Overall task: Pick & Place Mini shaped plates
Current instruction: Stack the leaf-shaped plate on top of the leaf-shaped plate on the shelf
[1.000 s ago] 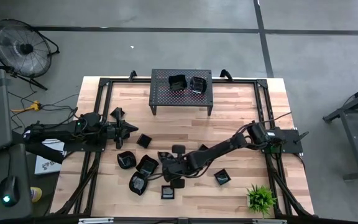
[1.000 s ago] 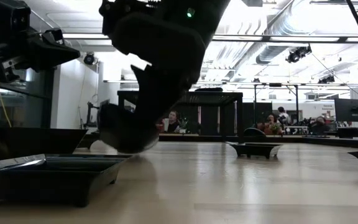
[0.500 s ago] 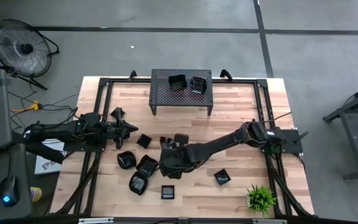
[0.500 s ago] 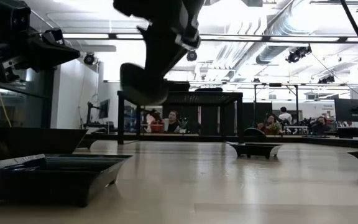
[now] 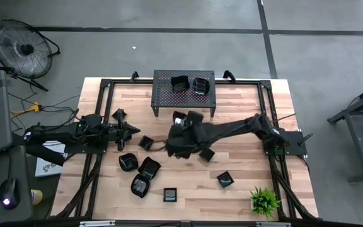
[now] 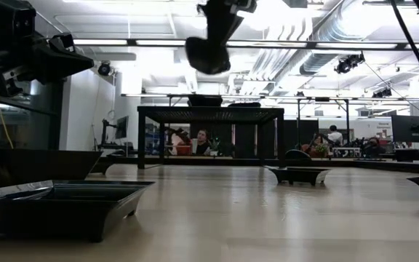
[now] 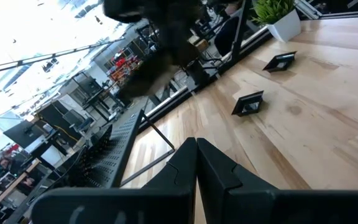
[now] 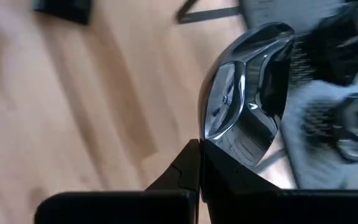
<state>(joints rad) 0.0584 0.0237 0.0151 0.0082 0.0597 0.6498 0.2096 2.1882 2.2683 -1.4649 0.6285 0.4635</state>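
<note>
The wooden table [image 5: 244, 170] is carrying one black metal stand [image 5: 162, 96] at its far edge, with two plates [image 5: 180, 82] sitting on top of it. Eight more plates [image 5: 147, 168] are lying on the wood: four in a group in front of the left arm, one [image 5: 169, 195] beside the left gripper, one under the right arm, one near the front edge, and one [image 5: 225, 180] alone toward the green plant [image 5: 263, 200].

The right arm is reaching across the middle of the table, and the right gripper [image 5: 183, 123] is hanging just in front of the stand. Its fingers are closed on the rim of one glossy plate [image 8: 244, 118], which is standing on edge; the right wrist view is showing this grip. The low view is showing that this plate [image 6: 206, 52] is high in the air, above the level of the stand's top.

The left gripper [image 5: 130, 130] is waiting at the left side of the table, and its fingers [image 7: 211, 167] are pressed together with nothing between them.
</note>
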